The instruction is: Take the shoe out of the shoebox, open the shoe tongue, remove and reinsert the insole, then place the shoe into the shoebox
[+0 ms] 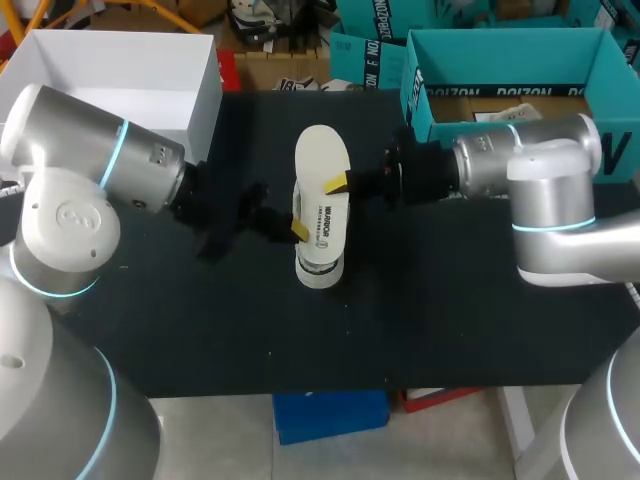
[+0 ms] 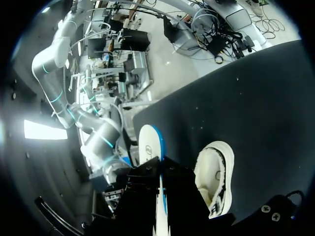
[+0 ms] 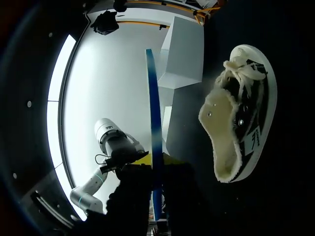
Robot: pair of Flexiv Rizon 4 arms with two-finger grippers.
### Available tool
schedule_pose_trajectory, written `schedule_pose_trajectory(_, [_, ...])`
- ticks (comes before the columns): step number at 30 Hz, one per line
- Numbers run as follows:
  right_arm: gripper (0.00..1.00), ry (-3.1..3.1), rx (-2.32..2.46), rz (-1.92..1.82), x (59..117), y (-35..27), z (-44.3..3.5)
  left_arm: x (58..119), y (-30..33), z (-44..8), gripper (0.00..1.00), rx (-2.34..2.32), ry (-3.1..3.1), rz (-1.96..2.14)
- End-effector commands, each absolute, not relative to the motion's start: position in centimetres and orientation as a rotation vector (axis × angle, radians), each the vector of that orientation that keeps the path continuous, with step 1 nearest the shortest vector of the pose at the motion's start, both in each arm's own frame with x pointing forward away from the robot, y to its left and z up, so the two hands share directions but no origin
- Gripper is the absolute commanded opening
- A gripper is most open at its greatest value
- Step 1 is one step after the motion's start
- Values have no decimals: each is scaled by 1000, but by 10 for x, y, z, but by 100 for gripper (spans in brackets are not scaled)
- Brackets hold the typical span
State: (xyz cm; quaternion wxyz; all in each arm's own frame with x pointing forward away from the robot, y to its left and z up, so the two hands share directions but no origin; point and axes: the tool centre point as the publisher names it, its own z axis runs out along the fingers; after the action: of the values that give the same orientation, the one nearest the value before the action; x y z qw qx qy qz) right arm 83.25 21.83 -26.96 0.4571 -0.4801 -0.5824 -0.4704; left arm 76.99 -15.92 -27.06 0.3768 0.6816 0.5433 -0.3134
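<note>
A white insole (image 1: 322,155) with a blue underside hangs over the black table, held from both sides. My left gripper (image 1: 300,228) is shut on its lower part; in the left wrist view the insole (image 2: 150,142) runs edge-on out from between the fingers of that gripper (image 2: 160,196). My right gripper (image 1: 336,182) is closed on the insole's other edge; its wrist view shows the blue edge (image 3: 153,98) rising between the yellow tips (image 3: 156,160). The black-and-white, fleece-lined shoe (image 1: 321,264) (image 2: 216,174) (image 3: 241,113) lies on the table under and beside the insole.
The teal shoebox (image 1: 440,110) stands open at the back right, behind my right arm. A white box (image 1: 120,70) sits at the back left. The table's front half is bare black mat (image 1: 330,340).
</note>
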Motion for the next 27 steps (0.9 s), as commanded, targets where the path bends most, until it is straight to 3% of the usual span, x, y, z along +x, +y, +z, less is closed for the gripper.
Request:
schedule_pose_trajectory(1, [0,-1436,-1185,-1159,832,218,-270,769,-160,-271,0,1740,1390,-793])
schedule_pose_trajectory(10, [0,-1436,-1185,-1159,832,218,-270,771,-158,-271,0,1723,1428,-788])
schedule_pose_trajectory(12, [0,-1436,-1185,-1159,832,218,-270,772,-156,-270,100,1724,1491,-767])
schedule_pose_trajectory(27, [0,-1436,-1185,-1159,832,218,-270,764,-123,-222,100,1943,1947,-420])
